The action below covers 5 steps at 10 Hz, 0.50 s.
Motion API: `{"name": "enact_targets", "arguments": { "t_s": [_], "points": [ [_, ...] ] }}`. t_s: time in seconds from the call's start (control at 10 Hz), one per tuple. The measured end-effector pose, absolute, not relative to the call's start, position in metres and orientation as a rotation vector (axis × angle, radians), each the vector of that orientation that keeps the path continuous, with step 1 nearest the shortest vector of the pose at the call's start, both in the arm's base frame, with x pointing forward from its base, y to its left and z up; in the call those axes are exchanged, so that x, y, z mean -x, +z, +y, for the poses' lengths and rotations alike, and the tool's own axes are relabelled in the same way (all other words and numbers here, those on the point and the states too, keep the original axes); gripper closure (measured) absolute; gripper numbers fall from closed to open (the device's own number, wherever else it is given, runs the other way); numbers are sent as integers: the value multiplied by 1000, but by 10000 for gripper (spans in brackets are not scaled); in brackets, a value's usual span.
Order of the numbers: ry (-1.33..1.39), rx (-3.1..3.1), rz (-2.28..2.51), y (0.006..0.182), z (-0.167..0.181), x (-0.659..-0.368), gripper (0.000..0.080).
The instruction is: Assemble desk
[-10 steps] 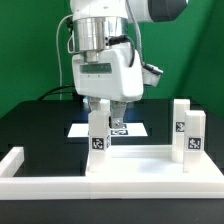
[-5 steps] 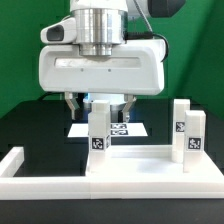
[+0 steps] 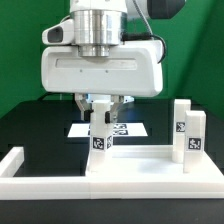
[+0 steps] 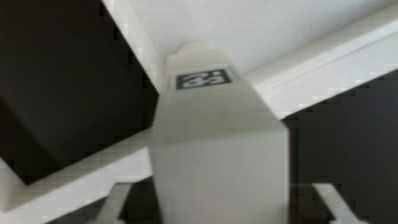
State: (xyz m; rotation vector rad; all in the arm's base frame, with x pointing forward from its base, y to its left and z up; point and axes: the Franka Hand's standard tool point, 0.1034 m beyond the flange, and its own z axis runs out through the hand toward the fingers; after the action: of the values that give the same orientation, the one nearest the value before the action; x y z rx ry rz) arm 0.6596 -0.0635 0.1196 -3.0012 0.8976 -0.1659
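Standing upright, long axis vertical, the leg post [image 3: 98, 130] seems pinched by the claw [image 3: 99, 103].

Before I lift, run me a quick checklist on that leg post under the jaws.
1. Gripper centred over the nearer leg post: ok, the jaws stand on either side of its top.
2. Jaws clamped on the post: cannot tell, contact is not clear in either view.
3. Post upright: ok, it stands straight in the exterior view.
4. Tag on the post visible: ok, facing the exterior camera.
5. Second leg post apart from the gripper: ok, it stands at the exterior view's right.
6. Post seated in the desk panel: cannot tell, its base is hidden by the rim.
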Motion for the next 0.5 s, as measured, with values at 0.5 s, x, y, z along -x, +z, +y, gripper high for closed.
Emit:
{"name": "enact_targets", "arguments": {
  "t_s": [0.5],
  "points": [
    [-103,2597,1716,119,-69,-655,508]
  ]
}}
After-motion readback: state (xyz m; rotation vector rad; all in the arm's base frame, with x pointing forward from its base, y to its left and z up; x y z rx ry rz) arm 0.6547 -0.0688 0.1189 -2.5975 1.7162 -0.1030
